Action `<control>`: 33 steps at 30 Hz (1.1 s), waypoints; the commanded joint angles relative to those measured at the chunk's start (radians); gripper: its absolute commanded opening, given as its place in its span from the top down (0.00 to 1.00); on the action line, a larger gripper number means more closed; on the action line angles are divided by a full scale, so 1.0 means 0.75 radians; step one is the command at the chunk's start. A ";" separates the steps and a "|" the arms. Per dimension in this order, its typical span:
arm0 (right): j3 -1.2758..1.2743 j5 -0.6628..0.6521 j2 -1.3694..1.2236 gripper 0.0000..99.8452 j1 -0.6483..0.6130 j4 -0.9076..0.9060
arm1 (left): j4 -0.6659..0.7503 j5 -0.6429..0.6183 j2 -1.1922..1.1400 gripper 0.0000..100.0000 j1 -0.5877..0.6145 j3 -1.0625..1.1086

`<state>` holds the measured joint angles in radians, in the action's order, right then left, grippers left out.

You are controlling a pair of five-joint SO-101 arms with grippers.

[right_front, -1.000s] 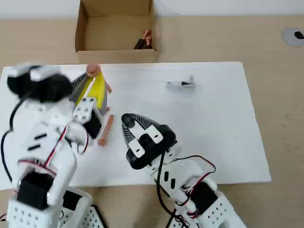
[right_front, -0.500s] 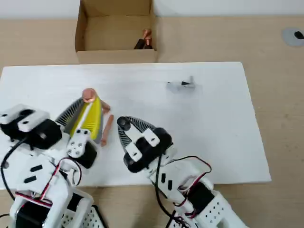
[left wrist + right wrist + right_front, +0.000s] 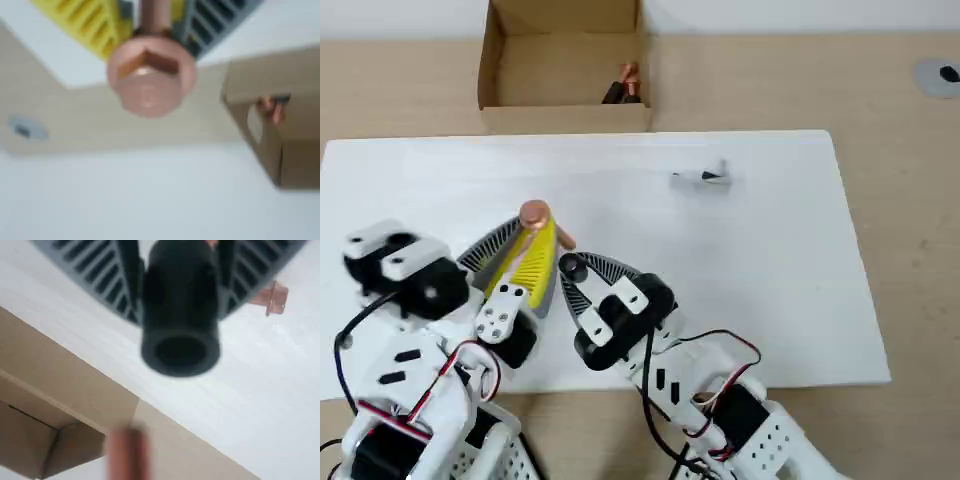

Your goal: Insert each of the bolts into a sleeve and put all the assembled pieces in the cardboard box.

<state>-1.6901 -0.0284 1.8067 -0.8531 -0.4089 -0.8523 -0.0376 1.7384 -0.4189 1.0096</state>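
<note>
My left gripper is shut on a copper bolt, whose hex head points away from the yellow and grey fingers. Right beside it, my right gripper is shut on a black sleeve, its open bore facing outward. In the right wrist view the held bolt's shaft shows just in front of the sleeve. Another copper bolt lies on the white mat. A small grey-white piece with a black patch lies at the mat's far side. The cardboard box holds two assembled pieces.
The white mat covers the wooden table. The cardboard box stands just beyond the mat's far edge, left of centre. A grey disc is set in the table at the far right corner. Both arm bases sit at the near edge.
My left gripper has carried the bolt from the mat's far left edge toward the near side and rightward, up to the sleeve. My right gripper shifted slightly left. The loose bolt is now hidden in the high view.
</note>
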 commanded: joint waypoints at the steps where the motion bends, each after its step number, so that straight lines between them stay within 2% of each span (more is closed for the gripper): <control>1: 0.005 0.008 0.208 0.97 -0.019 0.025 | -0.076 0.033 0.001 0.99 -0.018 -0.027; 28: 0.005 0.008 0.208 0.97 -0.001 0.025 | -0.164 0.055 0.003 0.99 -0.029 -0.055; 33: 0.005 0.123 0.208 0.97 -0.001 0.029 | -0.186 0.057 0.003 0.99 -0.029 -0.055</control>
<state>-1.6901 0.0161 1.8067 -0.8577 -0.4089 -0.9889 -0.0084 1.7400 -0.4312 1.0096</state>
